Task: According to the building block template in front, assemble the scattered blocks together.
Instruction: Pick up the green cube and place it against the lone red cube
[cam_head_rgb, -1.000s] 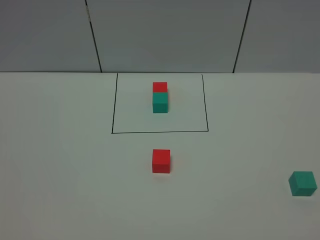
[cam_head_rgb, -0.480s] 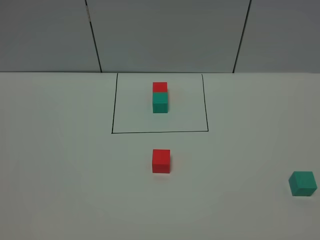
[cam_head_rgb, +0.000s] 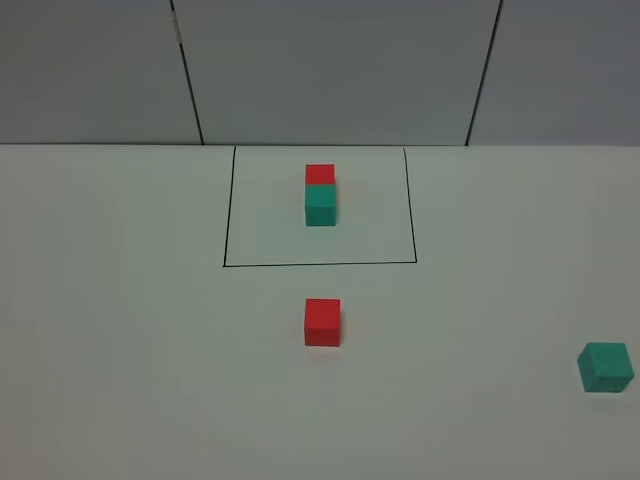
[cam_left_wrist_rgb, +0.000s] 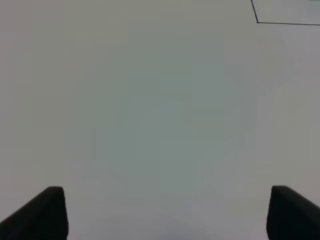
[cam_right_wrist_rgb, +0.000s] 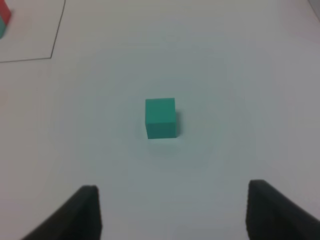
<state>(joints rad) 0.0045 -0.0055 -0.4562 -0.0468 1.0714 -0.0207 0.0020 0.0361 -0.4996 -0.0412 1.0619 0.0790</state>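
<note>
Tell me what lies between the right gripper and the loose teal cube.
Only bare white table separates the right gripper from the teal cube, as the right wrist view shows.

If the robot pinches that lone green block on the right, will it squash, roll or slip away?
The green block has sharp edges and flat faces, so it probably stays stiff and won't roll. It sits flat on the smooth white table, so a nudge would likely slide it rather than tip it.
</note>
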